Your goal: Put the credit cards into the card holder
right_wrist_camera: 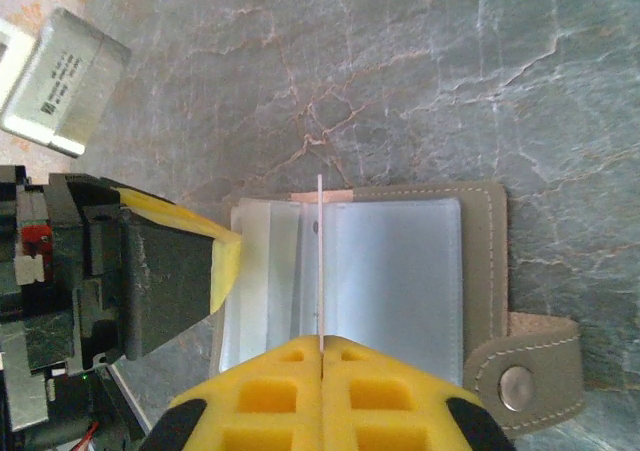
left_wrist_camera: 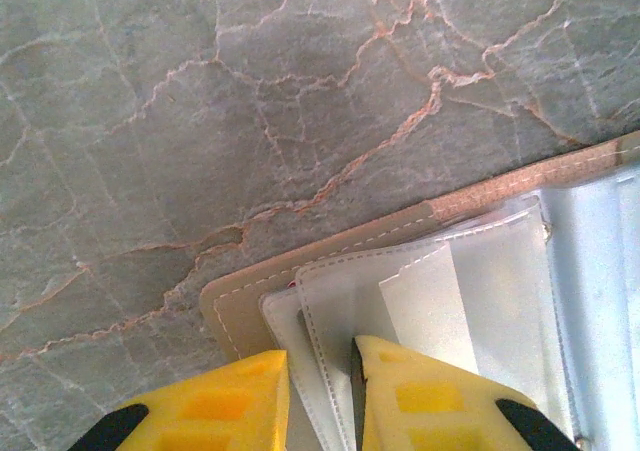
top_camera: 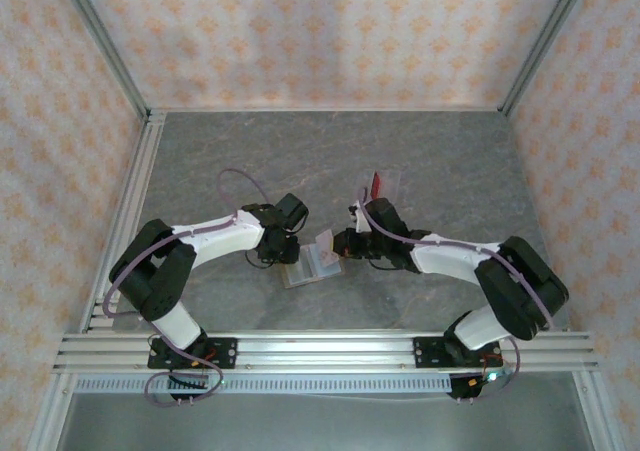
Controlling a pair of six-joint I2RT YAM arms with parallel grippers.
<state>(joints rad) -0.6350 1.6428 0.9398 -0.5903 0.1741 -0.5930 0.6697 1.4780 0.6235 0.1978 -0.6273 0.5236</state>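
Note:
The card holder (top_camera: 312, 268) lies open on the table between both grippers, olive-tan outside (right_wrist_camera: 482, 271) with clear sleeves (right_wrist_camera: 390, 271) inside. My left gripper (left_wrist_camera: 322, 356) is at its left edge, yellow fingers (left_wrist_camera: 420, 396) shut on a couple of sleeve leaves (left_wrist_camera: 330, 311), holding them up off the tan cover (left_wrist_camera: 235, 316). My right gripper (right_wrist_camera: 321, 343) is shut on a thin credit card (right_wrist_camera: 320, 261). The card shows edge-on, standing upright over the sleeves near the fold. A dark red credit card (top_camera: 376, 183) leans at the back right.
The holder's snap tab (right_wrist_camera: 517, 386) sticks out at its right side. The left arm's finger (right_wrist_camera: 160, 281) sits close beside the held card. A clear stand (top_camera: 388, 185) holds the dark red card. Aluminium rails (top_camera: 320, 351) run along the near edge.

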